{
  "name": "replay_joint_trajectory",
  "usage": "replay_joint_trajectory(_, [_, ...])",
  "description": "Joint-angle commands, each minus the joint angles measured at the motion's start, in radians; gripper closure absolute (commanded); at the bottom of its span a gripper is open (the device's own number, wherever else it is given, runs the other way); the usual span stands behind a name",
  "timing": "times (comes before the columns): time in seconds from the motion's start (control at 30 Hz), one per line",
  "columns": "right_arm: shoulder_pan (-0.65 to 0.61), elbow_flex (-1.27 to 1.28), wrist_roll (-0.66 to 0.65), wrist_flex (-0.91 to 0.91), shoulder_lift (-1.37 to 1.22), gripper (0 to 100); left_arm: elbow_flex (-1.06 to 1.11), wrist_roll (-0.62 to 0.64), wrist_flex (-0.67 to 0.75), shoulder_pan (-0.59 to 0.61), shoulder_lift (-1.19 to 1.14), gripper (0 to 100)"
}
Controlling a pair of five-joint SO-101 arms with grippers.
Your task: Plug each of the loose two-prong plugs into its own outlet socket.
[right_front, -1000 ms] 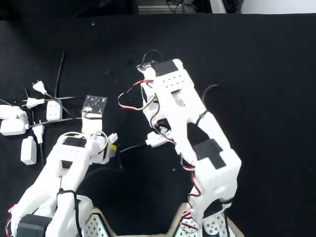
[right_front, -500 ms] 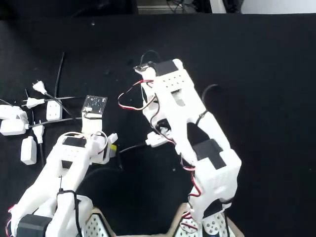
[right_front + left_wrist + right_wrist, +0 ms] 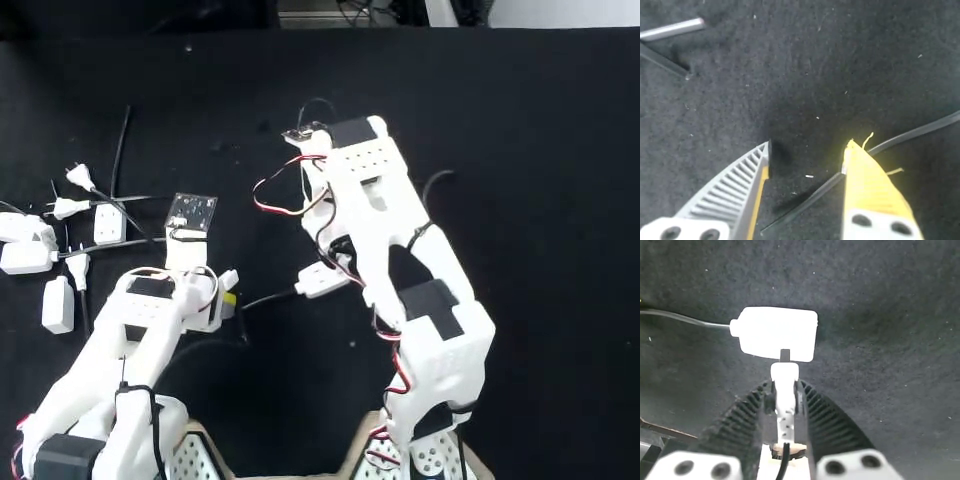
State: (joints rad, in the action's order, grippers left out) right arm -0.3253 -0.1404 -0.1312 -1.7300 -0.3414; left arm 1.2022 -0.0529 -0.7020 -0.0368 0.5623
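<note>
Black felt desk (image 3: 540,150), two white arms side by side.

Right jaws: clenched on a small white plug (image 3: 784,385), held by its body, with its cord running back between them. The plug's nose meets the face of a white socket block (image 3: 777,334). One dark prong shows in the gap, so it is touching or partly in; depth can't be told. In the high view this block lies mid-frame just beside the right arm, and a thin black cable (image 3: 262,298) leads off it to the left.

Left jaws: released, gripping nothing, over bare felt with a black wire (image 3: 900,136) crossing beneath.

Handling, judged:
- The plug is light, rigid, smooth hard plastic, with thin prongs that could bend if pushed off-axis.
- Best hold is the flat sides of the body, as now, not the cord or the prongs.
- The socket block is also light and likely to slide on the felt under a push, so it probably wants bracing.

Counts, left edge of the high view:
- Three loose plugs: first plug (image 3: 78,177), second plug (image 3: 68,207), third plug (image 3: 78,265).
- Spare blocks: upper block (image 3: 108,224), edge block (image 3: 22,258), lower block (image 3: 58,304), and maybe a fourth at the frame edge, unclear.
- That makes four or five blocks with the mid-frame one, and four plugs with the held one.
</note>
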Motion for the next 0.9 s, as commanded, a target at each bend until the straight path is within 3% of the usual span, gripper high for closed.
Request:
replay_joint_trajectory(0.0, [0.031,-0.053,-0.017,-0.017,0.002,98.8,-0.007,-0.008,0.011,-0.019,0.002,76])
replay_joint_trajectory(0.47, [0.034,-0.191,-0.048,-0.034,-0.163,98.8,-0.007,-0.008,0.011,-0.019,0.002,76])
replay_joint_trajectory(0.87, [0.044,-0.09,-0.012,-0.037,-0.113,98.8,-0.007,-0.009,0.011,-0.019,0.002,76])
